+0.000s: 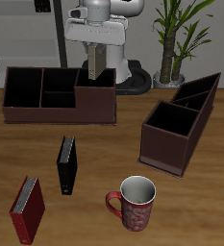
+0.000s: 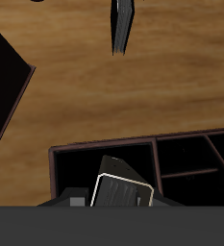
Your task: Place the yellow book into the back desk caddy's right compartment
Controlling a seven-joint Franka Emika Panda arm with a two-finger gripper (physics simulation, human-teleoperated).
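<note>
The yellow book (image 1: 97, 67), dull tan with white page edges, hangs upright in my gripper (image 1: 96, 60), which is shut on it. It is just above the back desk caddy (image 1: 56, 113), a long low dark-brown box, over its wide end section, the right compartment (image 1: 95, 88). The book's lower edge is about level with the caddy's rim. In the wrist view the book (image 2: 123, 188) sits between the fingers of my gripper (image 2: 121, 202), with the dark compartment (image 2: 77, 171) below it and the caddy's small middle sections (image 2: 186, 159) beside it.
An angled dark-brown caddy (image 1: 176, 130) stands apart from the long one. A slim black book (image 1: 67, 165), a red book (image 1: 27, 209) and a red patterned mug (image 1: 137, 202) stand nearer the table's front edge. A potted plant (image 1: 176, 38) is behind the table.
</note>
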